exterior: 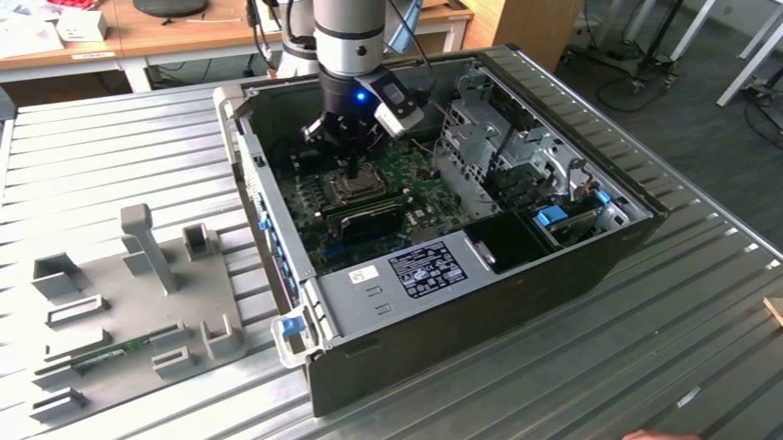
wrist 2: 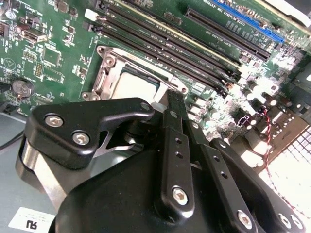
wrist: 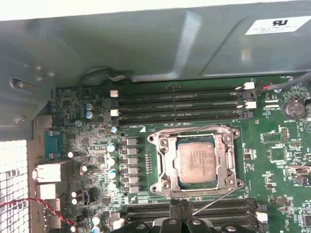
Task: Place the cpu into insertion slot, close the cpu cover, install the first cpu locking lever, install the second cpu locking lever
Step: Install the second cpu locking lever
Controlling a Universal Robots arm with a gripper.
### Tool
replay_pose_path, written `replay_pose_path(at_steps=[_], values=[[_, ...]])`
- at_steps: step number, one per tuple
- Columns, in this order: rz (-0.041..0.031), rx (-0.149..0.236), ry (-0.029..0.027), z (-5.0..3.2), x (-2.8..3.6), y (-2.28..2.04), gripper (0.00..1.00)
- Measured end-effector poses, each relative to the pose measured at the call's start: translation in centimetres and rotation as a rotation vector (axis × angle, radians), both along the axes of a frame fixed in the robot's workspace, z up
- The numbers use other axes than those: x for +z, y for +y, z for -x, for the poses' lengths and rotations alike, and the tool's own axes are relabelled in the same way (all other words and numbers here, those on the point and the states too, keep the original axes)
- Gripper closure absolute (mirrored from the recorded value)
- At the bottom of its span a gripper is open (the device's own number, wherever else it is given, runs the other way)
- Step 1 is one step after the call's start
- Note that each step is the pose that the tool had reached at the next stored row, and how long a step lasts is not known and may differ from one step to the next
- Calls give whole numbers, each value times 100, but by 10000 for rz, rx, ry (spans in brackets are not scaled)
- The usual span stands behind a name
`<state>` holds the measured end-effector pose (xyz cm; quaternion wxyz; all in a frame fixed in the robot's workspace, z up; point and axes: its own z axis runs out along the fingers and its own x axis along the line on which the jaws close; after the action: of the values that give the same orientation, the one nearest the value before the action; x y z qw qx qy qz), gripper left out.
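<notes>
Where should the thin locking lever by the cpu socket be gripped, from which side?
Grip the thin silvery wire lever near its free end, from above, closing across it: it angles out from the square silvery metal cover corner, its other end likely pivoted there.

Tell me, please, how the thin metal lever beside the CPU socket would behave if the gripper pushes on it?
The locking lever looks like thin bare wire, so it would probably flex and spring back. Its smooth, shiny surface could let it slip off the gripper. It runs close beside the cpu cover, so it likely pivots rather than slides.
</notes>
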<state>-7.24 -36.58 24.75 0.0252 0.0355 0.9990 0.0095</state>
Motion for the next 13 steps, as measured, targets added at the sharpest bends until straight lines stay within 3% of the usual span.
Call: replay_pose_path(at_steps=[8,13], values=[[-1,0,3,-2,-45,-49,90],[0,0,2,22,-115,-71,90]])
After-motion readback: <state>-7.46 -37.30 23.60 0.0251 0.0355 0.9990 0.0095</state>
